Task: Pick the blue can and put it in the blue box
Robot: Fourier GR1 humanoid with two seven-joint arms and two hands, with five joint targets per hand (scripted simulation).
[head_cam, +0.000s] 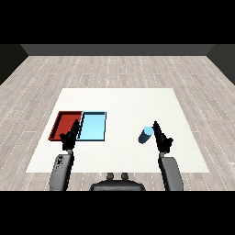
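Note:
The blue can (146, 135) stands on the white table (124, 105), right of centre. My right hand (162, 139) is just to its right, fingers straight and pointing away from me, close beside the can but not curled round it. The light blue tray (93, 126) lies left of centre with nothing in it. My left hand (69, 138) hovers over the near edge where the red tray meets the blue one, fingers relaxed and holding nothing.
The red tray (67, 123) lies against the blue tray's left side. The white table's near edge runs just behind my forearms. Grey wood flooring surrounds the table.

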